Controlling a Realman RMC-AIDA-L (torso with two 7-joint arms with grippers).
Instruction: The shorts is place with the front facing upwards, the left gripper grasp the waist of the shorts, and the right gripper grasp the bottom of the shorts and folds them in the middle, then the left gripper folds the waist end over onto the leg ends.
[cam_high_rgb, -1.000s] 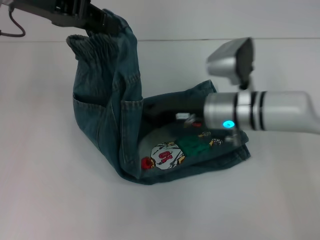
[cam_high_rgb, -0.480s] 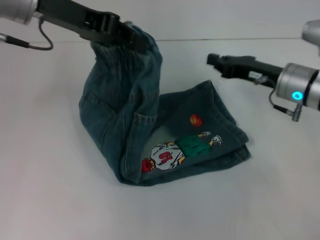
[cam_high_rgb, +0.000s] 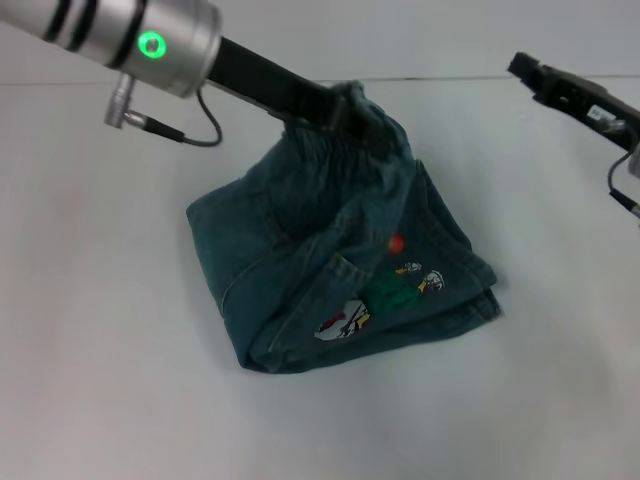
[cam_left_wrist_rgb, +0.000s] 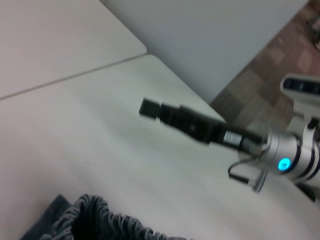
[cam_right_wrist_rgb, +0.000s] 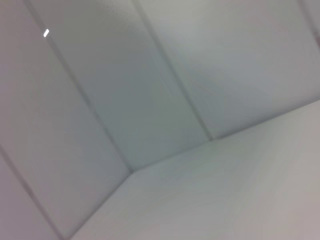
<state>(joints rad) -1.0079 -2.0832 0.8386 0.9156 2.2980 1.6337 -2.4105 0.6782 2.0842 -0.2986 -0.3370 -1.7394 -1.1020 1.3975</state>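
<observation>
The blue-green denim shorts (cam_high_rgb: 290, 270) lie folded lengthwise on the white table (cam_high_rgb: 110, 380). My left gripper (cam_high_rgb: 345, 115) is shut on the ruffled waist (cam_high_rgb: 378, 125) and holds it raised over the middle of the garment, so the upper half drapes down toward the leg ends (cam_high_rgb: 478, 285). The cartoon print (cam_high_rgb: 395, 288) is partly covered by the hanging cloth. The left wrist view shows the waist (cam_left_wrist_rgb: 100, 220) just below the camera. My right gripper (cam_high_rgb: 530, 75) hovers at the far right, well away from the shorts, and also shows in the left wrist view (cam_left_wrist_rgb: 150, 108).
A cable loop (cam_high_rgb: 175, 135) hangs from the left wrist. The table's far edge (cam_high_rgb: 450, 78) meets another white table. Patterned floor (cam_left_wrist_rgb: 280, 50) lies beyond the table's right corner. The right wrist view shows only wall panels and the tabletop (cam_right_wrist_rgb: 240, 200).
The left gripper has carried the waist rightward and lower, over the legs, hiding part of the print. The right gripper has pulled back up and to the right, clear of the shorts.
</observation>
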